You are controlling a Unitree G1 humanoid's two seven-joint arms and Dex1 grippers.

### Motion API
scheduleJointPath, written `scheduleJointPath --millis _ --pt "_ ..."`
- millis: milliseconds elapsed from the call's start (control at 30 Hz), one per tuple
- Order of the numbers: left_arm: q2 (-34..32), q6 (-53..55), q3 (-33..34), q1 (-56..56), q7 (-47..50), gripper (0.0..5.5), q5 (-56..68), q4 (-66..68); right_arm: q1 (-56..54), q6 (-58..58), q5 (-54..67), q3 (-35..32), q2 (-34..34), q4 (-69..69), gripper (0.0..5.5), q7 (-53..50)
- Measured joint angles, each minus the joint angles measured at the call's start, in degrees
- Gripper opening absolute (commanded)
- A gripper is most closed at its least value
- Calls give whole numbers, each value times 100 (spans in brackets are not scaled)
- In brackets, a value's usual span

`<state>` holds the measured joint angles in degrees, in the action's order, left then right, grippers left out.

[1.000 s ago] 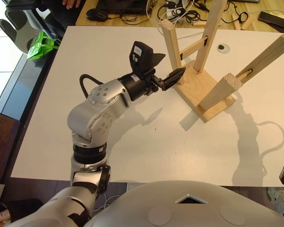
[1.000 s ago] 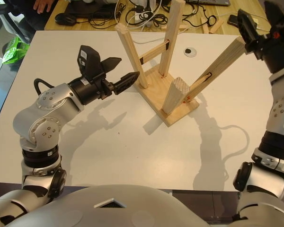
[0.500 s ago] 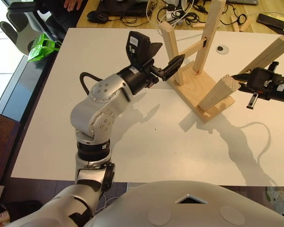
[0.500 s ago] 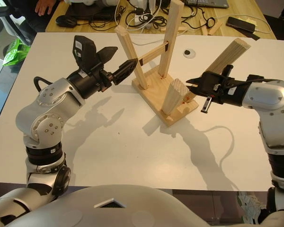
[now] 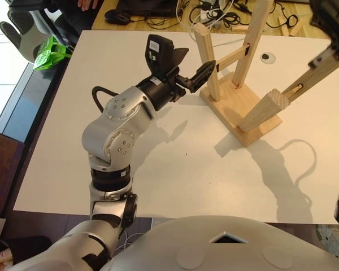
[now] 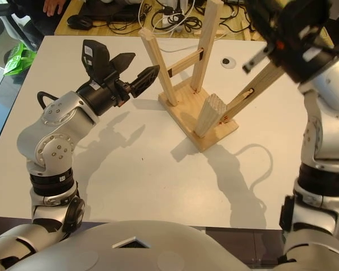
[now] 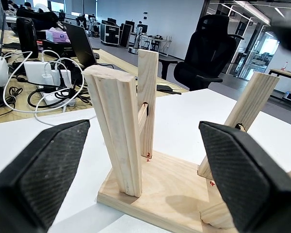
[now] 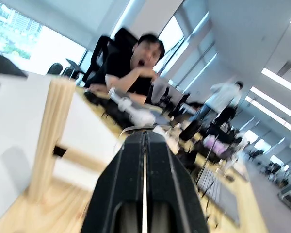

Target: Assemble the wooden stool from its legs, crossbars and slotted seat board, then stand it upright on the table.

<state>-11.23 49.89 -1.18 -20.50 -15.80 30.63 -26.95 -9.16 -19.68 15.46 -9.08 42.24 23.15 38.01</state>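
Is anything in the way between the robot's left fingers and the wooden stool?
No, nothing visible is. The left gripper, fingers open, faces the nearest leg of the stool across a clear gap.

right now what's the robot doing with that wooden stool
The stool sits upside down on the white table, legs in the air, two of them slanted. The left gripper is open beside one upright leg, holding nothing. The right gripper is shut and empty, high by the slanted legs.
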Motion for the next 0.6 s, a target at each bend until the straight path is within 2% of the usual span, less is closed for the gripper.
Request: scheduleJointPath --millis 33,67,233,333,433,600 --pt "0 0 11 -11 20 416 10 -4 662 -528 85 33 34 66 2 9" --pt "9 0 19 -11 47 416 9 -7 760 -1078 429 -17 -173 98 2 -159" --pt "117 -1 25 -110 206 416 -9 73 350 -3312 1884 -93 -1206 633 2 -1055" --pt "113 -34 61 -113 224 416 -24 114 248 -3546 2140 -89 -1572 747 2 -1369" --pt "114 -111 52 -96 227 416 -72 124 -110 -3291 2362 -587 -1878 806 2 -1729" --pt "119 -164 46 -97 226 416 -79 142 -1368 -3172 2765 -977 -1833 908 2 -2160"
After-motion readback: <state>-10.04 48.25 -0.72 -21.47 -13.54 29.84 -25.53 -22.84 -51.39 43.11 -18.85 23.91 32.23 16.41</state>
